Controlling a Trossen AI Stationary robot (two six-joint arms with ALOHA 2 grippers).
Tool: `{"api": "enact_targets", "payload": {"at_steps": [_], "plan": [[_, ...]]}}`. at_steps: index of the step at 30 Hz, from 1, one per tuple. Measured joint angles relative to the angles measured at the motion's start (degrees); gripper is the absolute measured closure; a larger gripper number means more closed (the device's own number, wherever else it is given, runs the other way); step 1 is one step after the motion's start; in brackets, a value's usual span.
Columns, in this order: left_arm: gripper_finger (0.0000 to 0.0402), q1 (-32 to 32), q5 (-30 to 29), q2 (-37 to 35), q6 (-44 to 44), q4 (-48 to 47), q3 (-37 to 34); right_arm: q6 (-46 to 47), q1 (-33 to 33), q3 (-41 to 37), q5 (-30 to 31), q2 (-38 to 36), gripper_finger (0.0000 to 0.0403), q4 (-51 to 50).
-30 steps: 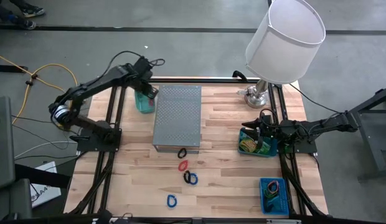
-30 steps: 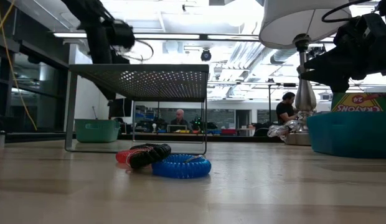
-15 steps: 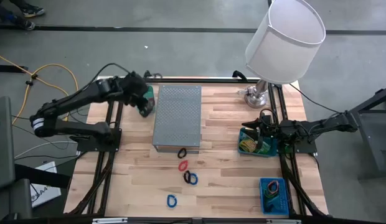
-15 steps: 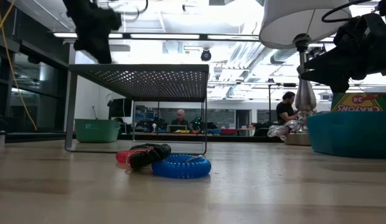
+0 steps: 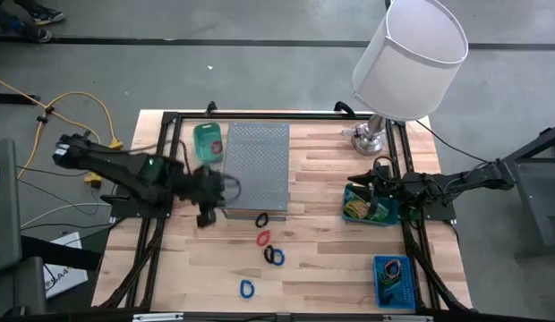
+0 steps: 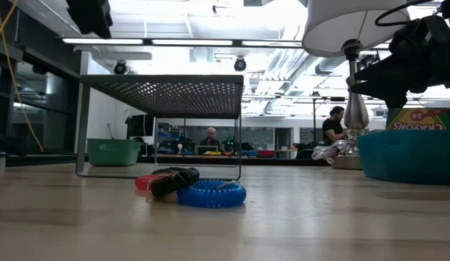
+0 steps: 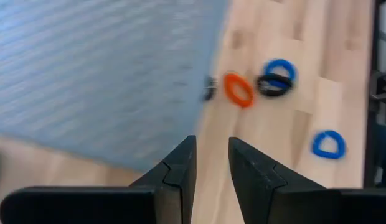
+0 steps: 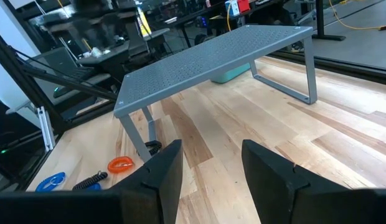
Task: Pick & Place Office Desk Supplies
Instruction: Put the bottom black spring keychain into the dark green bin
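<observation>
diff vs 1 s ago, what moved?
The left arm swung from the table's far left corner, over the green bin, toward the front; the left gripper is now by the grey perforated stand, its fingers empty and slightly apart. The right gripper over the teal bin and the coil bands are unchanged.
</observation>
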Motion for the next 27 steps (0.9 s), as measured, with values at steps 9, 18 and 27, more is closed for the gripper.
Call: {"api": "enact_targets", "payload": {"at_steps": [9,18,27], "plan": [[0.0313,-13.4,-2.6,7.6,-1.5,9.7,0.0,0.0,0.0,0.0,0.0,0.0,0.0250,0.0],[0.0313,-15.0,-2.7,11.1,0.5,13.7,0.0,0.0,0.0,0.0,0.0,0.0,0.0250,0.0],[0.0313,-14.3,-3.2,19.4,4.3,17.5,0.0,0.0,0.0,0.0,0.0,0.0,0.0250,0.0]]}}
